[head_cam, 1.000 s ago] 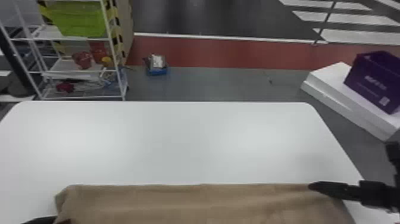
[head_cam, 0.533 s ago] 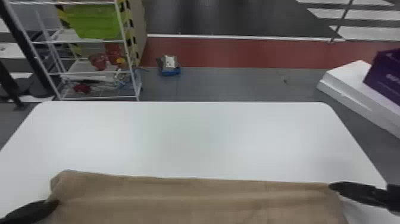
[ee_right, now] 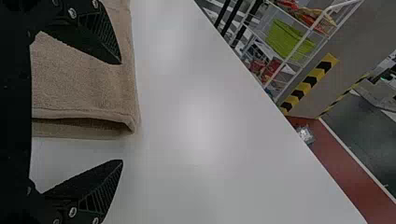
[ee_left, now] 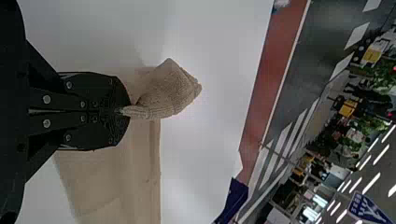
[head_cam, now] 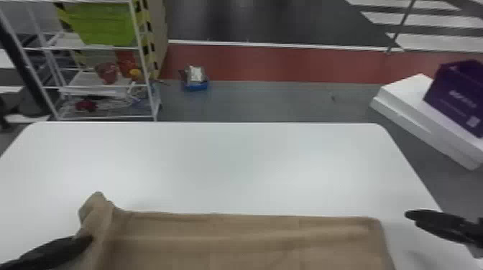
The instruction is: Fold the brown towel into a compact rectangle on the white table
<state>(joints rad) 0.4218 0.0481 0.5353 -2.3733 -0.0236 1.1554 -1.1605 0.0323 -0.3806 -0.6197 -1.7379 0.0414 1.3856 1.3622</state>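
Observation:
In the head view my left gripper (head_cam: 90,240) holds the left end of the brown towel (head_cam: 248,240), whose corner sticks up above the white table (head_cam: 230,165). The left wrist view has the left gripper (ee_left: 127,111) shut on a bunched bit of the towel (ee_left: 168,91). Right of the towel in the head view is my right gripper (head_cam: 408,214), apart from the cloth. In the right wrist view the right gripper (ee_right: 122,112) stands wide open, its fingers either side of the towel's layered edge (ee_right: 84,88), one over the cloth, the other over bare table.
Beyond the table's far edge, a white wire shelf (head_cam: 143,71) with a green bin (head_cam: 104,23) stands at the left. A small blue item (head_cam: 196,84) lies on the floor. White boxes (head_cam: 424,118) with a purple box (head_cam: 458,97) on top are at the right.
The towel's left end has been lifted and bunched in my left gripper, which moved inward. My right gripper is still open and has moved up a little.

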